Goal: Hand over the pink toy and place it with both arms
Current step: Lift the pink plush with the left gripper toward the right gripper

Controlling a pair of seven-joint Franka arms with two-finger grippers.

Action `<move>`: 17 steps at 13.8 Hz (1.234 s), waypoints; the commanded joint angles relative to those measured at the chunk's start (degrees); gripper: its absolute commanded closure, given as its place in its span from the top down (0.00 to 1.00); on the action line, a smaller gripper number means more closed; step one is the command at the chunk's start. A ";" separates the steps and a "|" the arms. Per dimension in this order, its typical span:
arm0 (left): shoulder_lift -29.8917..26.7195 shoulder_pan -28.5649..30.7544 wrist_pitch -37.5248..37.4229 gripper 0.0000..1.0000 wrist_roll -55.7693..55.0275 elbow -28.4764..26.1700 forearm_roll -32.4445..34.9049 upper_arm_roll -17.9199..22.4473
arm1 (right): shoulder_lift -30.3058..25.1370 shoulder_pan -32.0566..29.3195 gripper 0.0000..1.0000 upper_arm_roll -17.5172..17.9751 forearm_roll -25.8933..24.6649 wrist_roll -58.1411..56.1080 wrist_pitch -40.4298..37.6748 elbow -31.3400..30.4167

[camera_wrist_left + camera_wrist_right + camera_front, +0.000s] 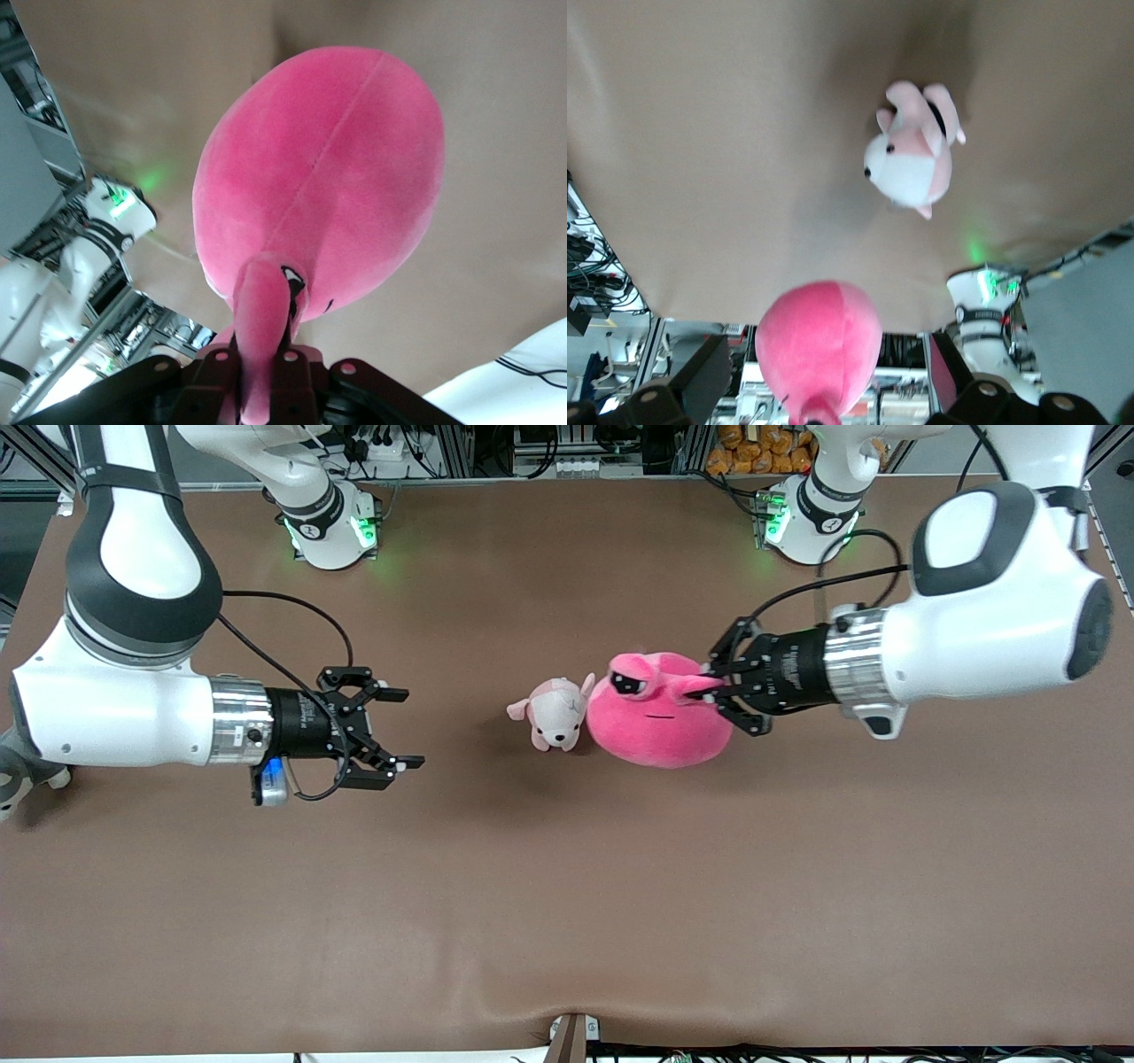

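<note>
At the right arm's end of the table, our right gripper (pixel 390 728) is hovering over bare brown table (pixel 567 886), its fingers spread wide and holding nothing. It is pointing toward the middle of the table, where the toys are.

Moving along toward the centre, we are seeing the small pale dog plush (pixel 555 713) sitting on the table, just beside the pink toy (pixel 660 722) and on the side toward our right gripper. We cannot tell from above whether the two are touching.

Next, the pink toy is at the middle of the table, and our left gripper (pixel 713 688) is pinching one of its bulging eye stalks, fingers clamped narrow on the plush. In the left wrist view the stalk (pixel 257 336) is running down between the fingers, with the round body hanging away from the claw. The right wrist view suggests the toy (pixel 819 345) is being held off the table rather than resting on it.

The toy's body is extending from our left gripper straight toward our right gripper, which is well apart from it, so we judge the handover calls for closing that gap with the dog plush lying close under the path.

We are counting two arms, two grippers, one pink toy and one dog plush.
</note>
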 commanded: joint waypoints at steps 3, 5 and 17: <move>2.16 -5.70 8.71 0.00 -7.20 1.18 -2.39 0.02 | -0.35 4.72 1.00 -0.33 5.50 2.42 0.49 -2.21; 3.04 -7.29 11.88 0.00 -9.31 1.18 -2.48 0.02 | -0.26 4.81 1.00 -0.42 5.77 2.33 0.75 -1.86; 6.21 -13.97 20.69 0.00 -14.59 1.27 -2.39 0.28 | 0.00 8.94 1.00 -0.51 1.83 2.95 8.93 -0.36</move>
